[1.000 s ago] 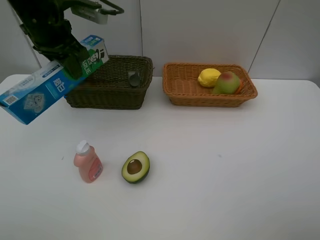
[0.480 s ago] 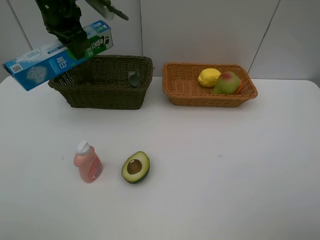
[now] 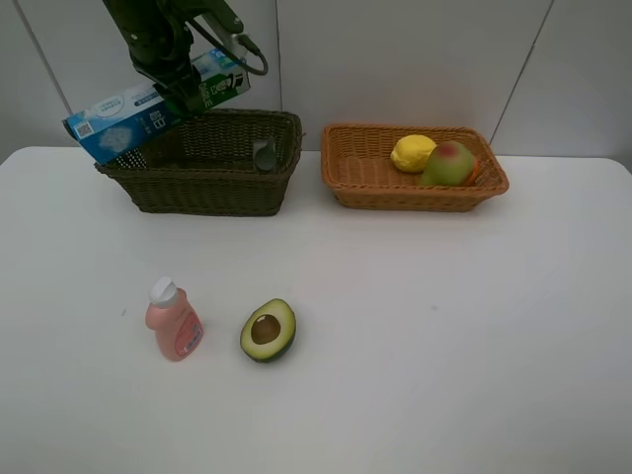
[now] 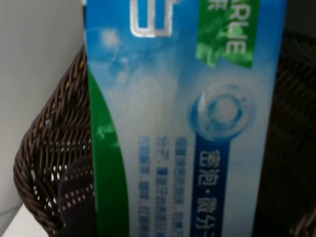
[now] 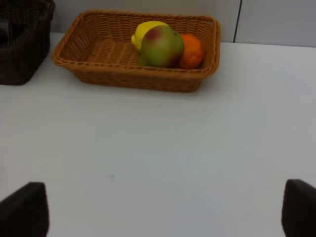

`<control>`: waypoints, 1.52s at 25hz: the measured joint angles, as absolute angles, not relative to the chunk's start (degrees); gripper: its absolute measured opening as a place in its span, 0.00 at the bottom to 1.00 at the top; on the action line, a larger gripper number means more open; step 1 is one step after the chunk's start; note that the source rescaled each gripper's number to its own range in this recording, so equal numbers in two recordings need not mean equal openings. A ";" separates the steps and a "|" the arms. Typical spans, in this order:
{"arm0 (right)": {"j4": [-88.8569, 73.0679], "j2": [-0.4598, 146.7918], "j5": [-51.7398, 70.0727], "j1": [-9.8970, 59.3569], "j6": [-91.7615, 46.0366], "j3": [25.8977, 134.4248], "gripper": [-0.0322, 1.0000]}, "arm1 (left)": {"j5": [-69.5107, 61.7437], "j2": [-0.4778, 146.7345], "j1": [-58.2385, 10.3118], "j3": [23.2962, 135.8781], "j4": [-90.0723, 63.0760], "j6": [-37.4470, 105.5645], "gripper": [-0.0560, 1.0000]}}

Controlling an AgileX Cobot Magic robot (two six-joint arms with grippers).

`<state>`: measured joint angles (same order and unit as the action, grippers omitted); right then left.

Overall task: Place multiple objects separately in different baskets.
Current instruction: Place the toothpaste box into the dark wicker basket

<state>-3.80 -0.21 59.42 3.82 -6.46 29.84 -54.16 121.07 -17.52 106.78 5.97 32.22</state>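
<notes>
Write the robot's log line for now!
left gripper: holds toothpaste box above dark basket | right gripper: open, empty | pink bottle, avocado: on table

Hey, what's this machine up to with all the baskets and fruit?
It's sorting things into two baskets. The left gripper holds a toothpaste box in the air over the dark basket. The tan basket holds a lemon, mango and orange. A pink bottle and a halved avocado sit on the table, not yet sorted. The right gripper hangs open and empty.
</notes>
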 joint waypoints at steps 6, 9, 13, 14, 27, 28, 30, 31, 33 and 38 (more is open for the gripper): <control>-3.80 -0.21 59.42 3.82 -6.46 29.84 1.00 | -48.88 122.89 -17.52 106.78 5.15 33.27 0.57; -3.80 -0.21 59.42 3.82 -6.46 29.84 1.00 | -46.82 123.83 -17.52 106.78 4.91 33.68 0.57; -3.80 -0.21 59.42 3.82 -6.46 29.84 1.00 | -45.21 125.29 -17.52 106.78 4.51 34.33 0.57; -3.80 -0.21 59.42 3.82 -6.46 29.84 1.00 | -45.21 125.36 -17.52 106.78 4.51 34.37 0.57; -3.80 -0.21 59.42 3.82 -6.46 29.84 1.00 | -43.02 127.50 -17.61 106.84 3.66 33.46 0.57; -3.80 -0.21 59.42 3.82 -6.46 29.84 1.00 | -42.86 127.51 -17.61 106.84 3.46 33.46 0.57; -3.80 -0.21 59.42 3.82 -6.46 29.84 1.00 | -42.80 127.51 -17.61 106.84 3.33 33.46 0.57; -3.80 -0.21 59.42 3.82 -6.46 29.84 1.00 | -42.76 127.51 -17.61 106.84 3.22 33.46 0.57; -3.80 -0.21 59.42 3.82 -6.46 29.84 1.00 | -42.76 127.56 -17.61 106.84 3.19 33.51 0.57; -3.80 -0.21 59.42 3.82 -6.46 29.84 1.00 | -42.70 128.09 -17.61 107.18 3.13 33.67 0.57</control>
